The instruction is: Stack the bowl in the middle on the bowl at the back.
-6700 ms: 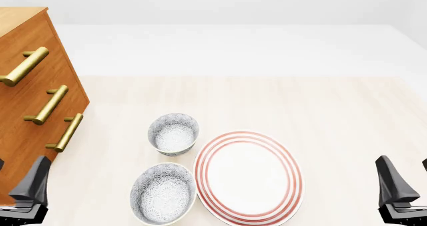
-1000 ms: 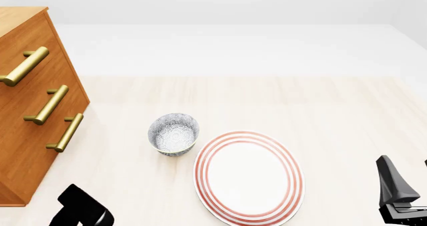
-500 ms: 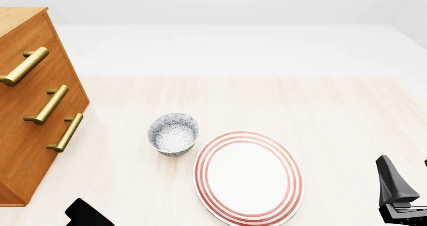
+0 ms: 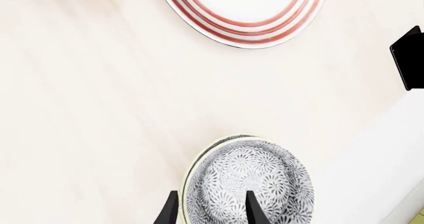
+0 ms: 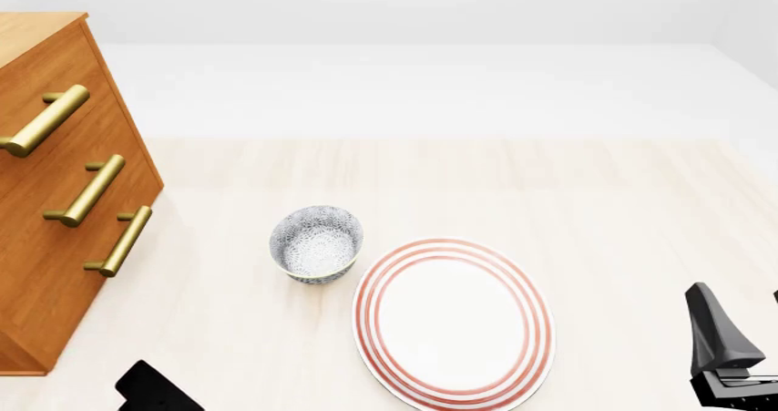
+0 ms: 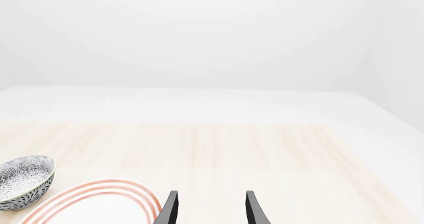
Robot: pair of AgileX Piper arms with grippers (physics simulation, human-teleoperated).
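Note:
The bowl in the middle (image 4: 255,179), white with a dense grey-blue pattern, shows only in the left wrist view, near the table's front edge and out of the front view. My left gripper (image 4: 210,194) is open and straddles its rim, one finger outside the bowl and one over its inside, a wide gap between them. The bowl at the back (image 5: 315,243) stands upright left of the red-ringed plate, and the right wrist view also catches this bowl (image 6: 23,182). My right gripper (image 6: 210,194) is open and empty, low at the front right.
The large red-ringed plate (image 5: 453,320) lies just right of the back bowl. A wooden drawer cabinet (image 5: 61,183) with brass handles stands at the left. The table's front edge (image 4: 371,119) runs close beside the held-over bowl. A link of the left arm (image 5: 156,388) shows at bottom left.

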